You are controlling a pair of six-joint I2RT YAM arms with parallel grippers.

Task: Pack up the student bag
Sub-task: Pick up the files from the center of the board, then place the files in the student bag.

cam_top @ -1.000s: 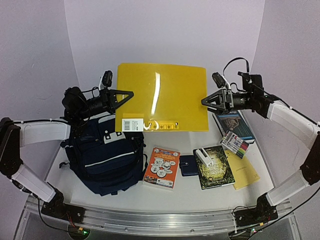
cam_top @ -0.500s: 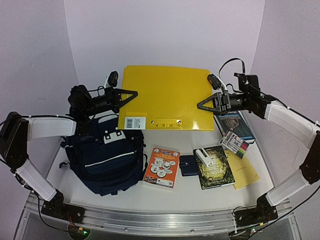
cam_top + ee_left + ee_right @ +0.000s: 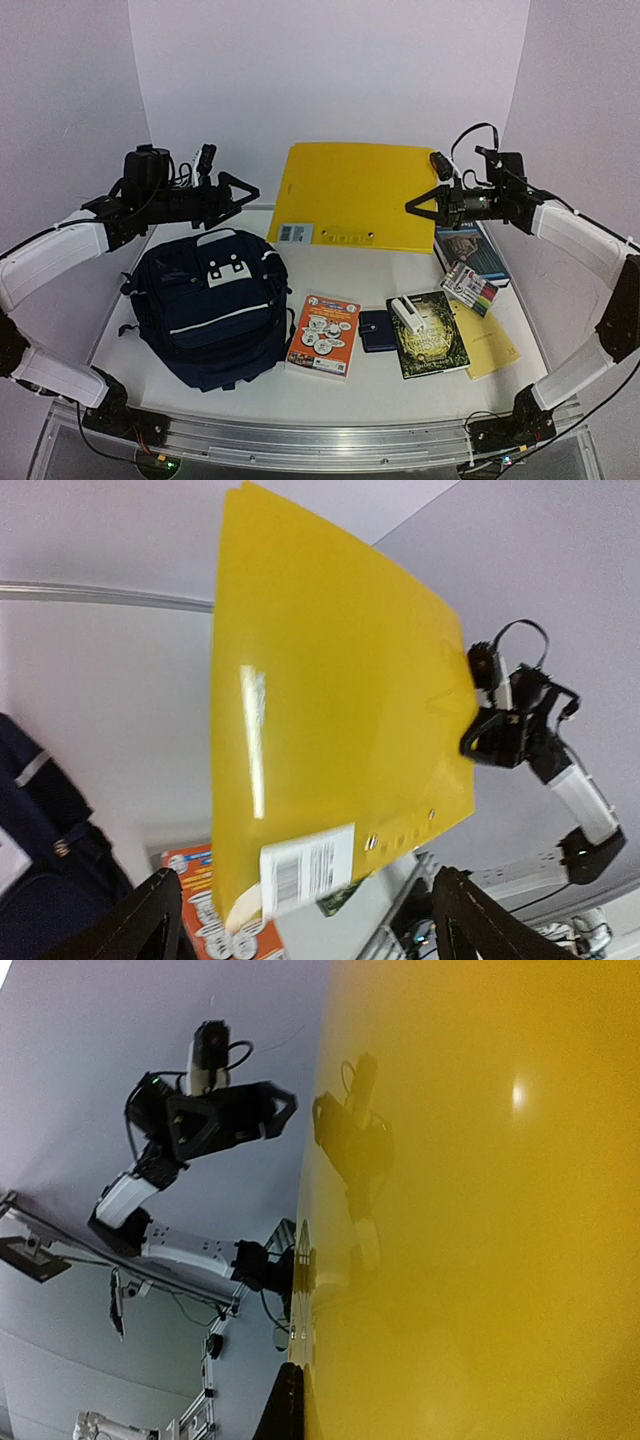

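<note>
Precariously, the right claw [image 3: 414,207] is clamping the yellow folder [image 3: 350,195] at 3 o'clock alone, left claw [image 3: 250,190] gaping apart; unsupported, the folder is risking twisting free.

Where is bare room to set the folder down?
Bare table between the yellow folder, the student bag and the orange book; also the strip before the near edge. Crowded on the right: markers, dark book, yellow paper.
</note>
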